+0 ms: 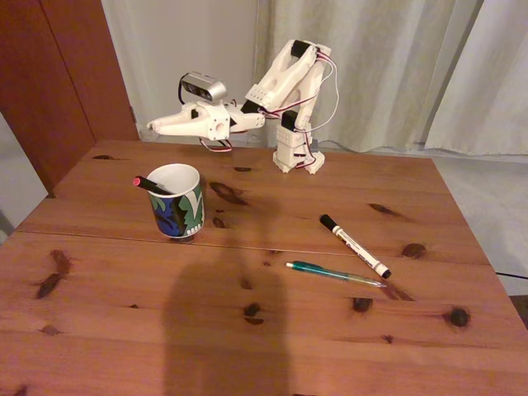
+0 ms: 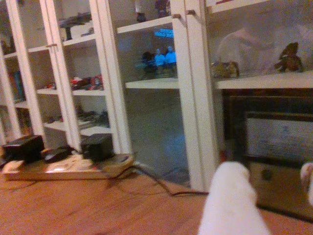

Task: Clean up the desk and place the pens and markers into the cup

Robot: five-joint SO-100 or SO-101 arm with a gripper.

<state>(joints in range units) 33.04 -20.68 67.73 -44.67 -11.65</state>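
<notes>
Black pen (image 1: 152, 184) in cup (image 1: 177, 206); two on desk (image 1: 247, 330).

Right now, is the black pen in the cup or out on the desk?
In. The black pen leans inside the cup, its red-pink end poking over the rim.

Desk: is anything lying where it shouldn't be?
Yes. The white marker and the teal pen lie loose on the desk, apart from the cup, which already holds the black pen.
</notes>
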